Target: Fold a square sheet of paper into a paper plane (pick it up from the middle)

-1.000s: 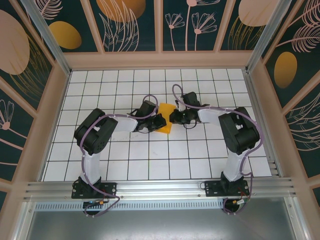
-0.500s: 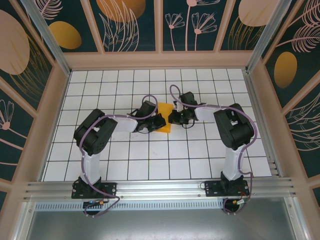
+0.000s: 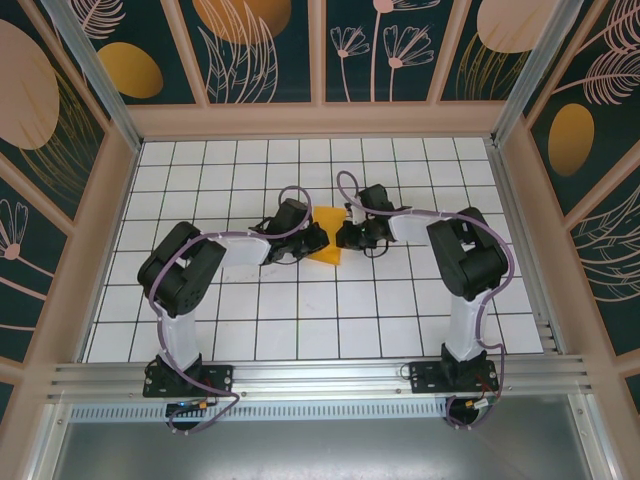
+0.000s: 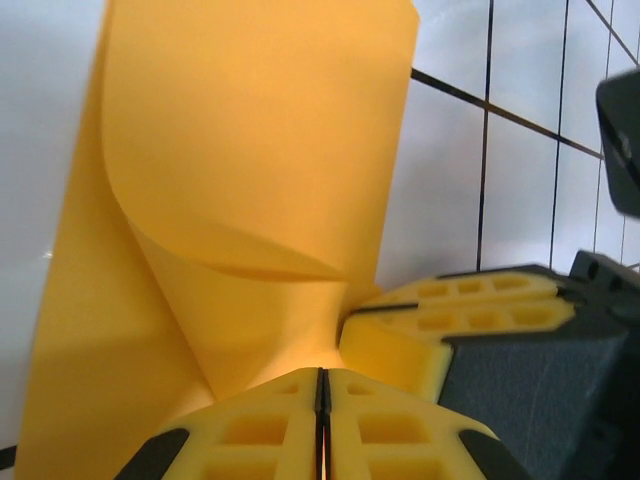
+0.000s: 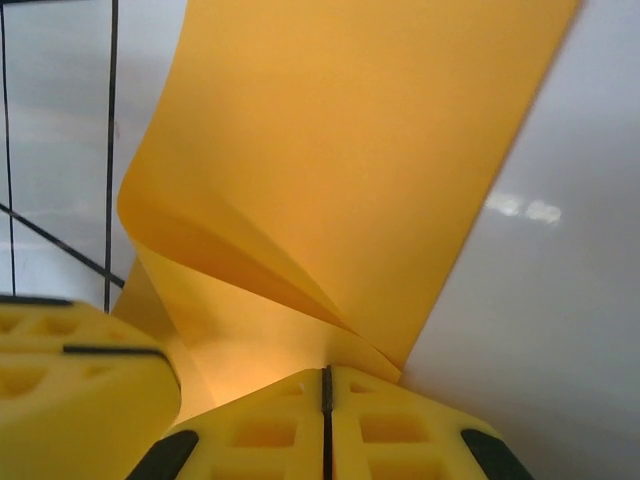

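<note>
The square sheet of paper is bright orange-yellow and lies as a loosely folded, curling strip on the white tiles, between the two grippers. My left gripper is at its left side and my right gripper at its right, tips almost meeting. In the left wrist view the left gripper is shut, and the sheet curls up from its tip; the right gripper's yellow fingers sit beside it. In the right wrist view the right gripper is shut on a fold of the sheet.
The white tiled floor is boxed in by wooden walls with dark leaf-patterned panels. An aluminium rail runs along the near edge, carrying both arm bases. Purple cables loop over both arms near the paper.
The paper has kept about the same size and four-sided shape. The left arm's elbow has swung left and the right arm's elbow has drawn in; both grippers stay at the paper.
</note>
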